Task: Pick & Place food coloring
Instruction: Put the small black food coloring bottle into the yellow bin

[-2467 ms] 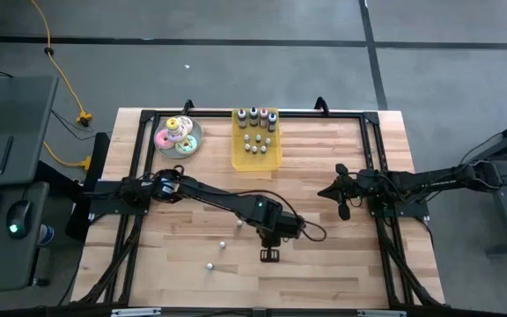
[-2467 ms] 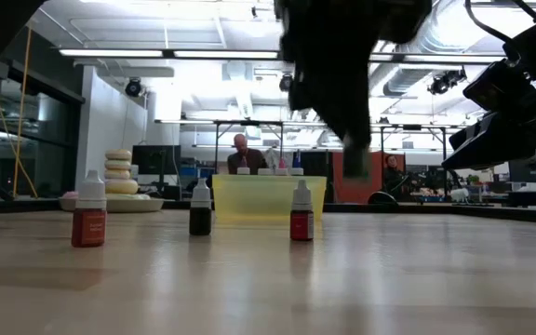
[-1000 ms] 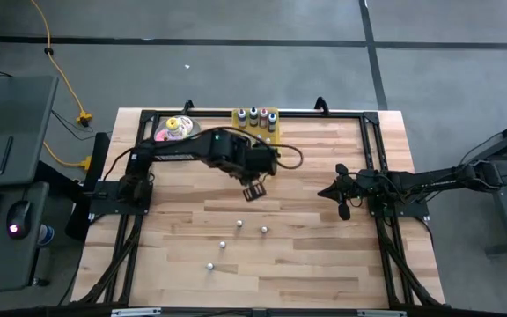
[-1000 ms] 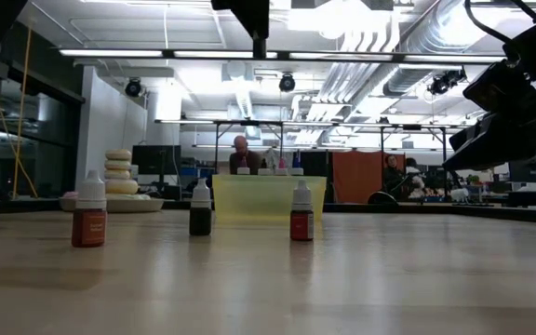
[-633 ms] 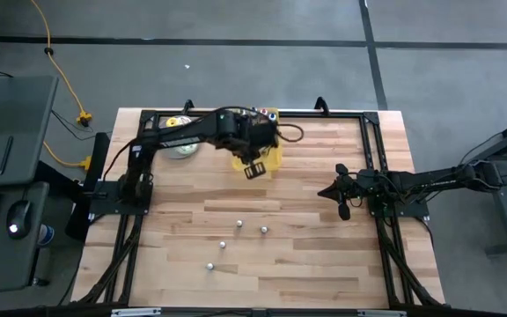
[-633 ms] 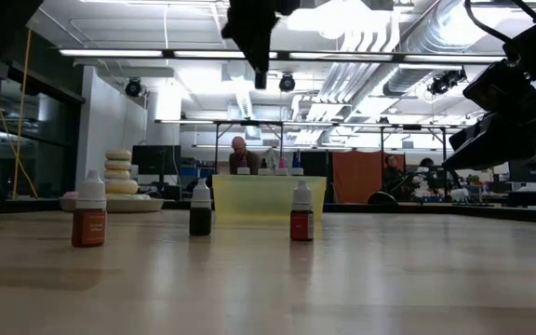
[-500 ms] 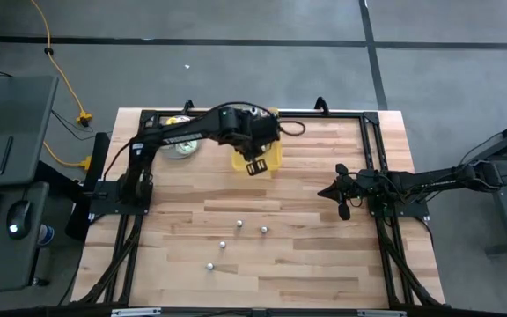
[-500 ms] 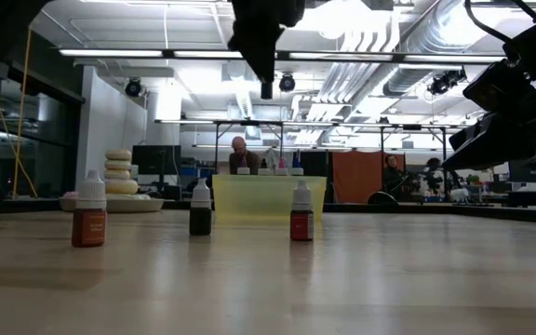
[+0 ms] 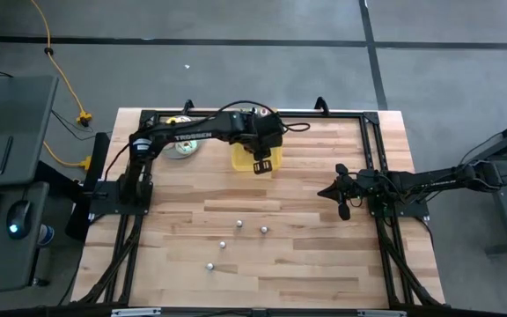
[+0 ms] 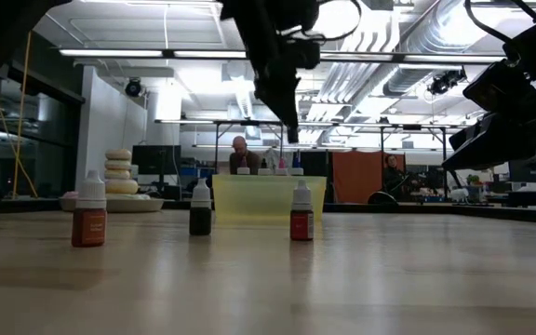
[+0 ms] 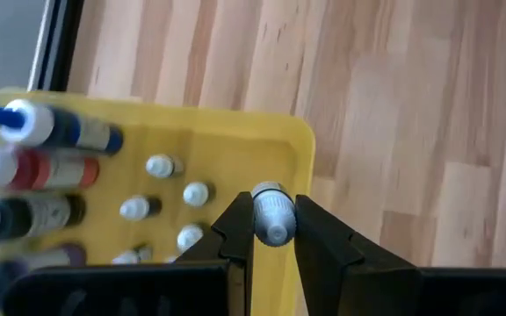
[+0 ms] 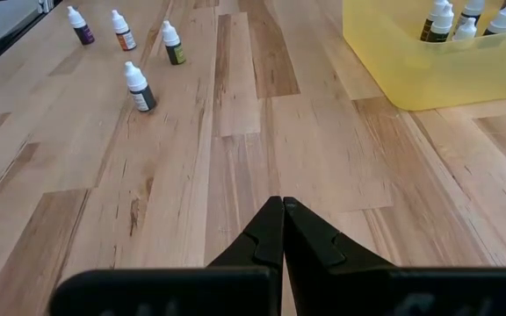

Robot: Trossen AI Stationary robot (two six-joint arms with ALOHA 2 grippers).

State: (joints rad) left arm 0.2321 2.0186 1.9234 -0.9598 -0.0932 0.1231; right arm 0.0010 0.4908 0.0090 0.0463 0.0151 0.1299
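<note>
My left gripper (image 9: 260, 165) hangs over the near right corner of the yellow tray (image 9: 240, 160), shut on a small pale food coloring bottle (image 11: 273, 211). In the low view the gripper (image 10: 291, 137) is above the tray (image 10: 268, 197). Inside the tray (image 11: 235, 145) stand more bottles: small pale ones (image 11: 196, 193) and larger ones (image 11: 60, 132) in a row. Several food coloring bottles (image 9: 239, 224) stand upright on the bare wood nearer the front. My right gripper (image 9: 341, 208) rests shut at the table's right, touching nothing. My left gripper pinches the small bottle between its two fingers, one on each side of the bottle's body (image 11: 258, 219) just below the whitish cap (image 11: 269, 195). The fingers point steeply down from above. The bottle is lifted clear above the tray's corner, cap end uppermost.
A plate of iced donuts (image 9: 181, 145) sits left of the tray at the far edge. The loose bottles (image 12: 137, 86) stand in the middle front of the table. A black frame rail (image 9: 359, 114) runs round the tabletop. Bare wood lies between the tray and my right gripper.
My left gripper has carried the small bottle toward the table's far edge, from the open wood to over the tray's near right corner. It has sunk toward the tray and rolled at the wrist. It stays shut on the bottle.
</note>
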